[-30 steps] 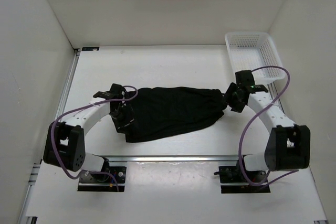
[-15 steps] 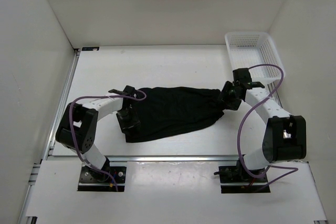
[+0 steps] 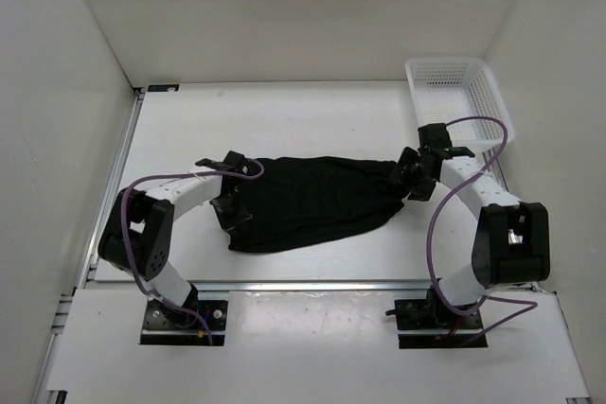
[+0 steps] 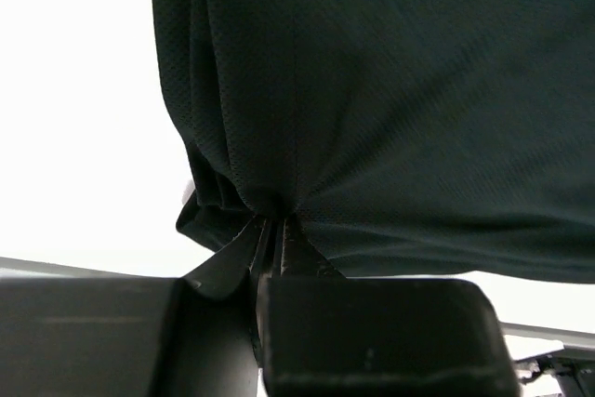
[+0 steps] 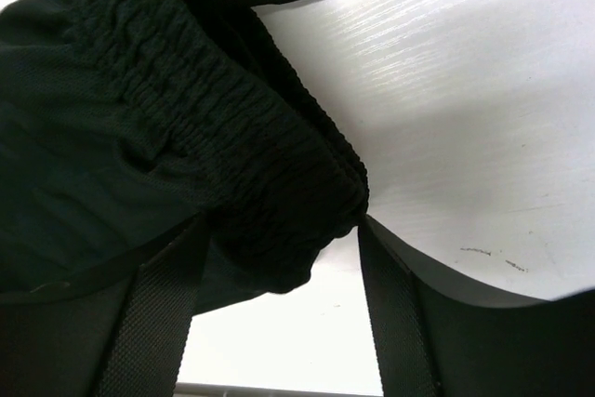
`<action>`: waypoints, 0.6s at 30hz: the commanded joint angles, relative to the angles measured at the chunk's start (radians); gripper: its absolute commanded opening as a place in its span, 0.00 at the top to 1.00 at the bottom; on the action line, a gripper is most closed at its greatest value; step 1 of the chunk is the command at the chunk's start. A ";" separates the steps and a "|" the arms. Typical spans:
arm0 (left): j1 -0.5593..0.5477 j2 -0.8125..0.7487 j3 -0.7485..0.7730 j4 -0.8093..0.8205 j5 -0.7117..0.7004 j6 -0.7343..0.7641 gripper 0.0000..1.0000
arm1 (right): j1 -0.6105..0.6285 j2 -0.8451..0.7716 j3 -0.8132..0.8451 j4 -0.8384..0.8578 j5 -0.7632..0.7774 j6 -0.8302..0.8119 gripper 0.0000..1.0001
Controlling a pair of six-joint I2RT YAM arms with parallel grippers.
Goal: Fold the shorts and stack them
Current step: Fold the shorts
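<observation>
Right gripper has edged inward since a second ago. Left gripper is clamped on the shorts at the leg end. Right gripper straddles the waistband, grip unclear. Shorts lie mid-way across the table; keep them taut and lift evenly.

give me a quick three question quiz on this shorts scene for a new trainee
1. True or false: the left pincer is shut on a gathered pinch of the shorts.
2. Where does the white basket sit? A far right, B near left, C under the shorts.
3. Fill in: the right pincer straddles the shorts' elastic ____.
Key: 1 true; 2 A; 3 waistband.
</observation>
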 commanded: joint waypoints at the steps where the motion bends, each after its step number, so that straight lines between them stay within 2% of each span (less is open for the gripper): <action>1: -0.004 -0.076 0.037 -0.019 -0.025 -0.008 0.90 | -0.001 0.025 0.027 0.025 -0.010 -0.018 0.30; 3: -0.004 -0.076 0.046 -0.019 -0.025 0.003 0.88 | -0.001 0.044 0.027 0.034 -0.010 -0.009 0.33; 5: -0.013 -0.064 0.055 -0.019 -0.015 0.003 0.83 | -0.001 0.053 0.027 0.055 -0.010 0.002 0.42; 6: -0.013 -0.064 0.055 -0.019 -0.015 0.003 0.86 | -0.001 0.053 0.027 0.055 -0.010 0.002 0.56; 7: -0.013 -0.055 0.055 -0.019 -0.015 0.003 0.90 | -0.001 0.053 0.027 0.055 -0.010 0.011 0.66; 8: -0.023 -0.055 0.055 -0.019 -0.015 0.003 0.90 | -0.001 0.053 0.027 0.055 -0.010 0.011 0.76; 9: -0.023 -0.055 0.064 -0.019 -0.015 0.003 0.90 | -0.001 0.062 0.027 0.055 -0.010 0.011 0.94; 10: -0.023 -0.055 0.065 -0.019 -0.015 0.003 0.90 | -0.001 0.062 0.027 0.055 -0.010 0.011 1.00; 14: -0.023 -0.055 0.065 -0.019 -0.015 0.003 0.90 | -0.001 0.029 0.027 0.055 -0.001 -0.007 1.00; 16: -0.023 -0.055 0.065 -0.019 -0.015 0.003 0.78 | -0.001 0.028 0.027 0.046 0.008 -0.007 1.00; 17: -0.023 -0.055 0.065 -0.019 -0.015 0.003 0.67 | -0.001 0.028 0.036 0.046 0.008 -0.016 1.00; 18: -0.023 -0.055 0.065 -0.019 -0.006 0.003 0.67 | -0.001 0.028 0.036 0.046 0.008 -0.016 1.00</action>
